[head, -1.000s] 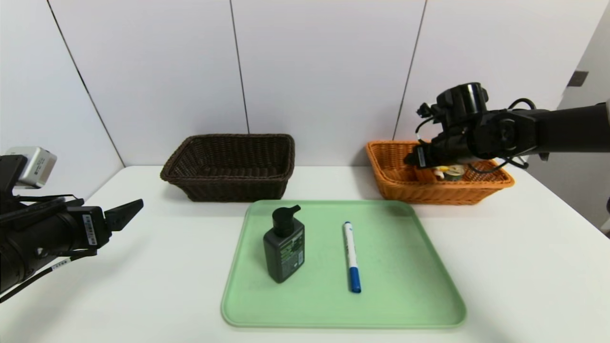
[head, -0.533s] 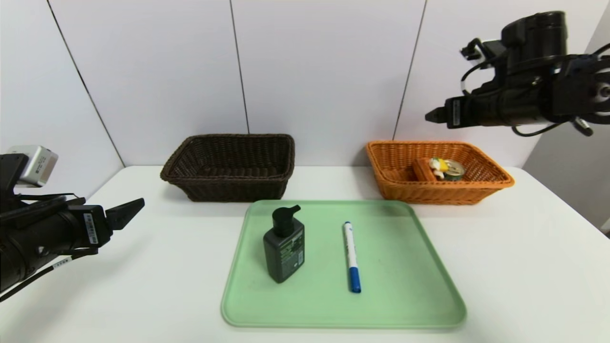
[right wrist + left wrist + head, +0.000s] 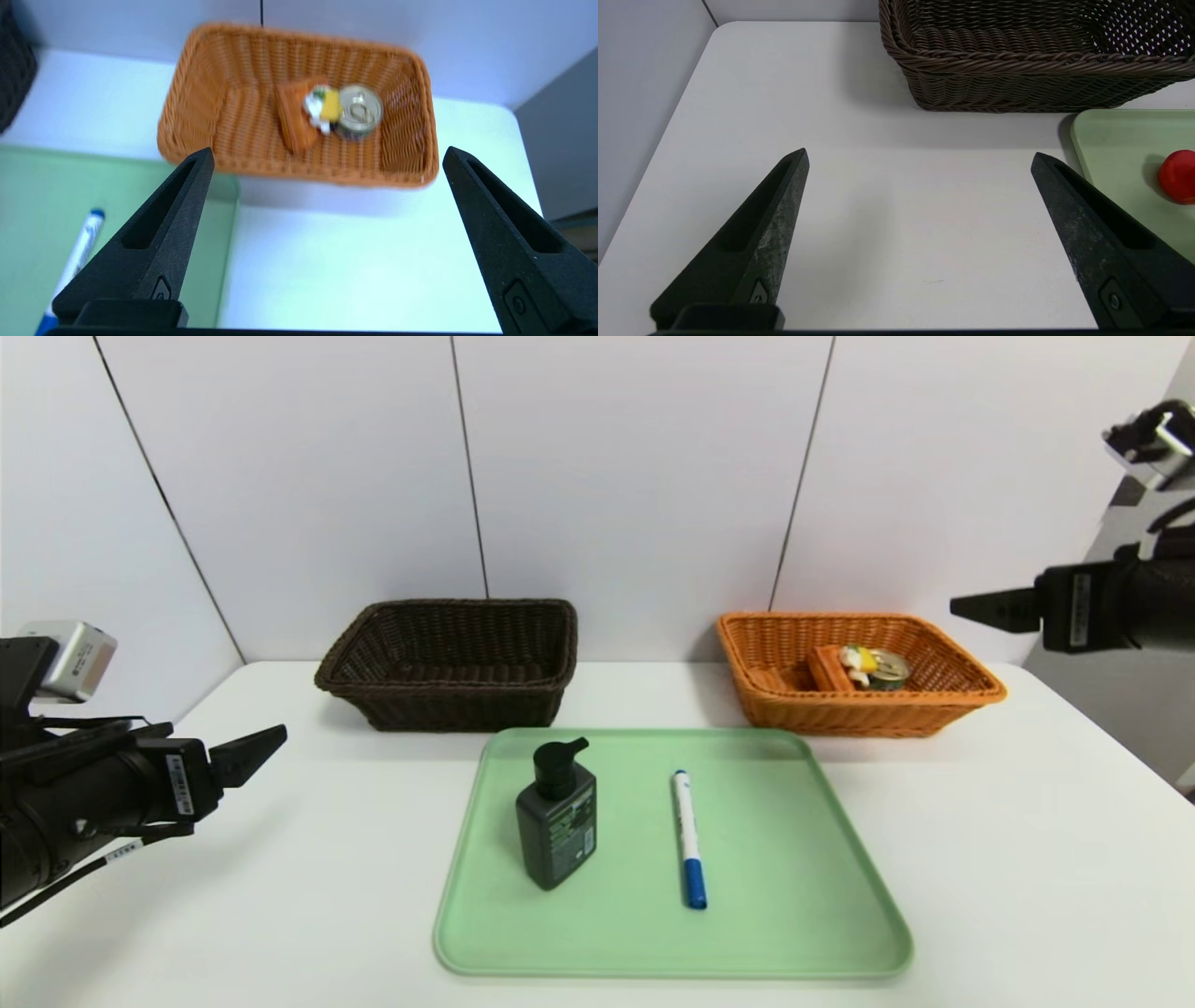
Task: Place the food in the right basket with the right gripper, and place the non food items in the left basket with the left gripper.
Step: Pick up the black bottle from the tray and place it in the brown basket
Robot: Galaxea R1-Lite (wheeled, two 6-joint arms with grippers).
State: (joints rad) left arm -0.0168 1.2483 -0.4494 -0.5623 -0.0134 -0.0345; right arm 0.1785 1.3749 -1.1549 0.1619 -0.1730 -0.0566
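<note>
two baskets point(image 3: 450, 663) point(image 3: 854, 674), one tray point(image 3: 794, 896), one bottle point(image 3: 556, 828), one marker point(image 3: 689, 838), one can point(image 3: 887, 668).

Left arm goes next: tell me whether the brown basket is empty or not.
Empty as far as shown: the brown basket shows only bare weave inside in the head view; the left wrist view shows the same, though its near wall hides part of the floor.

My head camera looks forward and down over the white table point(image 3: 1008, 859). The left wrist camera sits low, near the dark basket point(image 3: 1017, 56). My right wrist camera looks down from higher at the orange basket point(image 3: 196, 121). All three share the green tray point(image 3: 794, 896).
</note>
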